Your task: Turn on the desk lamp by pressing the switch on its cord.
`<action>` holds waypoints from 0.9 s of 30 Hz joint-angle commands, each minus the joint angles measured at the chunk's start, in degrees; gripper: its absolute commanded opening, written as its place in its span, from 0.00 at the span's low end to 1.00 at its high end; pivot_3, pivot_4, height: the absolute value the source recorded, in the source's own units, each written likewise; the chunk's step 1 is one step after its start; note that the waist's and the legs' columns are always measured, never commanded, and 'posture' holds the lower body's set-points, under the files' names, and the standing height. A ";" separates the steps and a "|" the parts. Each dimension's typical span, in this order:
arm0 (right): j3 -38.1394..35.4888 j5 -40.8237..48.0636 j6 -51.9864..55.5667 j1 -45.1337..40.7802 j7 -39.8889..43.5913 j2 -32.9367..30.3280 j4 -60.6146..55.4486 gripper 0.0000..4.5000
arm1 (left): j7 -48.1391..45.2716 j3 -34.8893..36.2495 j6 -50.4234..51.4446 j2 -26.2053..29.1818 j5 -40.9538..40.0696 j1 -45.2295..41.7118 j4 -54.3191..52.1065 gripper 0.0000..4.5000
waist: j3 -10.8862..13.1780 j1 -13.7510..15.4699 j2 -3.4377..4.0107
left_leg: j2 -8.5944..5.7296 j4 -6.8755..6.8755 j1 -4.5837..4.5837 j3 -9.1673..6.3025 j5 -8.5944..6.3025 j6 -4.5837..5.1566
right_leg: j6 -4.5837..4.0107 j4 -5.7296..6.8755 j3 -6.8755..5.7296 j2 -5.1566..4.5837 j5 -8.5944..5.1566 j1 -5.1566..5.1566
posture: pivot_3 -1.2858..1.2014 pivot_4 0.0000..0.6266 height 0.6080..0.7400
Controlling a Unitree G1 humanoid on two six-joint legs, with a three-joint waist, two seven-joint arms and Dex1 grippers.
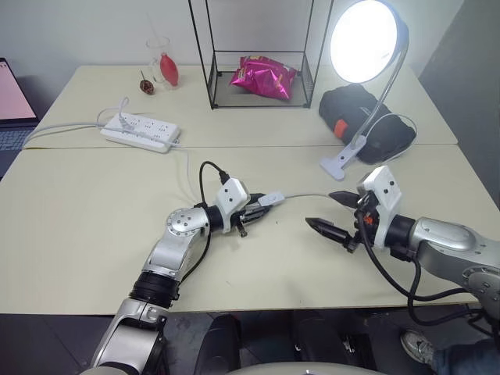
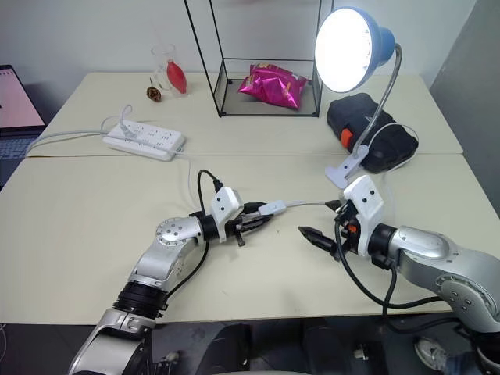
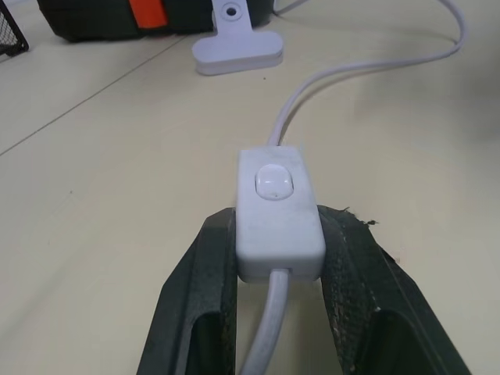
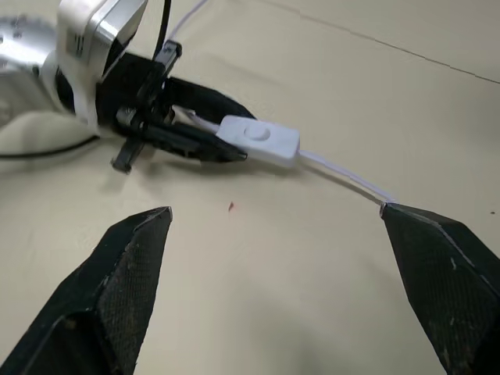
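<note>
Lamp lit; small white oblong inline rocker switch (image 3: 277, 211) pinched in left gripper (image 1: 254, 212), right gripper (image 1: 331, 211) spread wide, empty, just beside it.

Switch sits low over the beige table (image 1: 94, 234), long axis along the thin white cord (image 3: 359, 66), running toward the right gripper and on to the blue-shaded gooseneck desk lamp (image 2: 349, 47). Rocker faces up, uncovered. Left arm nearer, gripping; judged: nothing left to press. Count: one switch, one lamp, one cord, two grippers.
</note>
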 commanded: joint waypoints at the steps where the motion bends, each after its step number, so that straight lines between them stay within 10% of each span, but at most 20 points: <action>1: -0.17 -6.22 -4.09 0.43 7.70 -1.58 -0.72 1.00 | -0.63 -0.35 -2.02 0.08 0.63 -0.53 1.07 0.24 | 0.01 -0.01 -0.01 | 0.01 0.00 0.00 0.00 0.00 0.00 | 0.00 -0.01 -0.01 0.00 0.00 0.00 | 0.52 0.24 1.00; 10: -2.03 -11.43 -5.25 -0.41 14.25 0.11 1.46 1.00 | -2.20 -1.47 -3.96 0.17 2.52 -1.18 4.34 0.24 | 0.00 0.11 -0.01 | 0.00 0.06 0.02 0.00 0.00 0.00 | 0.03 0.04 0.00 0.00 0.02 0.03 | 0.52 0.24 1.00; 27: -0.42 -17.61 -7.39 -6.04 23.59 2.36 7.16 1.00 | 0.41 6.03 7.02 4.39 -3.24 2.36 -13.69 0.99 | 0.03 -0.01 -0.05 | 0.03 0.05 0.04 -0.04 0.00 0.00 | 0.03 0.08 -0.03 0.01 0.02 0.03 | 0.52 0.24 1.00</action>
